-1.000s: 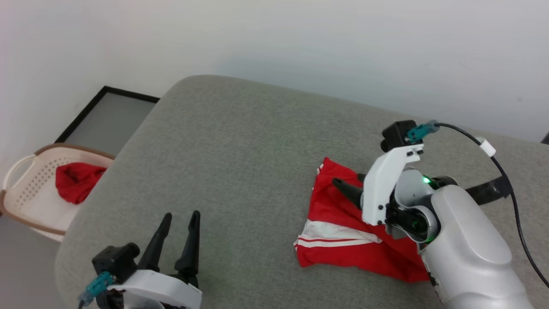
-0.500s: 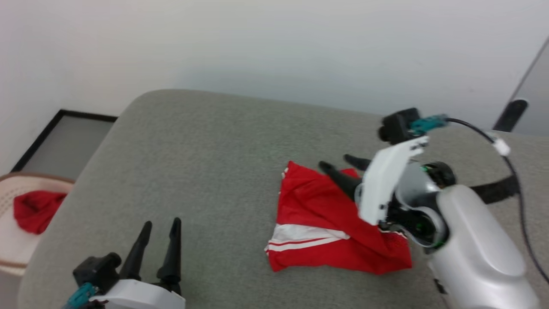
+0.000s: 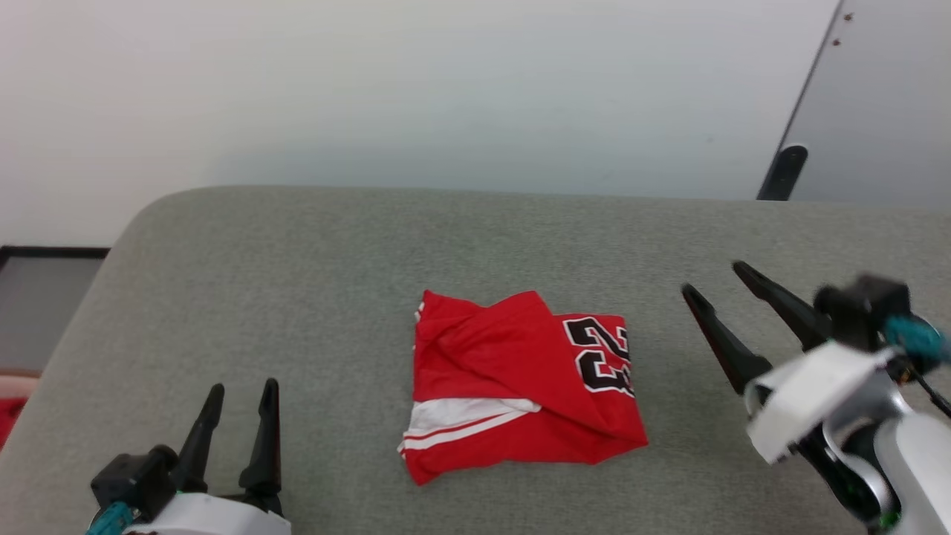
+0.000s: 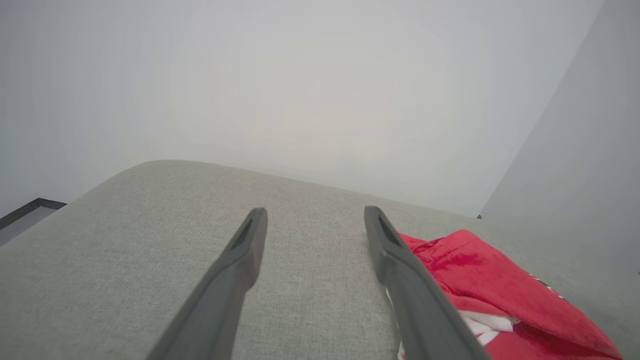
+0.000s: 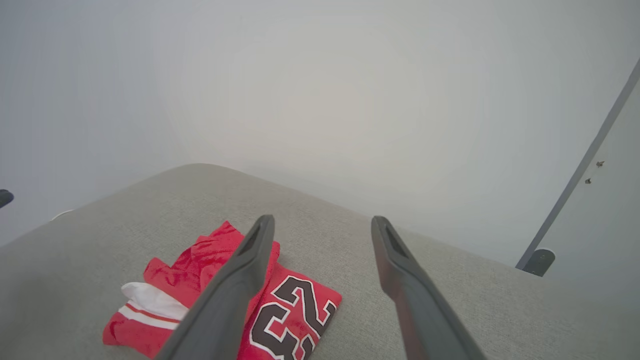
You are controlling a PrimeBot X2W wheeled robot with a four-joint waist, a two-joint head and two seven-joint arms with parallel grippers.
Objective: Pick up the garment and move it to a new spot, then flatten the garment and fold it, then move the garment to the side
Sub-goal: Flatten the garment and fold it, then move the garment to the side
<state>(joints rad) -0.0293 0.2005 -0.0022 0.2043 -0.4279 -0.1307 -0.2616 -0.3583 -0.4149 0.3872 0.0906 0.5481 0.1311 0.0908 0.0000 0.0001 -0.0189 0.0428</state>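
Observation:
The garment (image 3: 520, 386) lies folded in a compact bundle at the middle of the grey cushion (image 3: 297, 297), red with a white striped sleeve at its front left and the black "23" on its right side. My right gripper (image 3: 713, 279) hovers open to the right of it, apart from the cloth, with nothing between its fingers. In the right wrist view the garment (image 5: 295, 310) sits below and left of the open gripper (image 5: 322, 219). My left gripper (image 3: 244, 386) rests open at the lower left, well clear of the garment (image 4: 500, 295), which lies right of the open gripper (image 4: 315, 212) in the left wrist view.
A pale wall runs behind the cushion. A grey panel (image 3: 877, 96) with a dark foot (image 3: 780, 174) stands at the upper right. At the far left edge a sliver of a basket (image 3: 9, 385) with red cloth (image 3: 7, 420) shows, and a dark-framed panel (image 3: 44, 256) lies on the floor.
The head camera has swung to the right. My right gripper has drawn back off the garment to its right side, leaving it lying free with the "23" uncovered.

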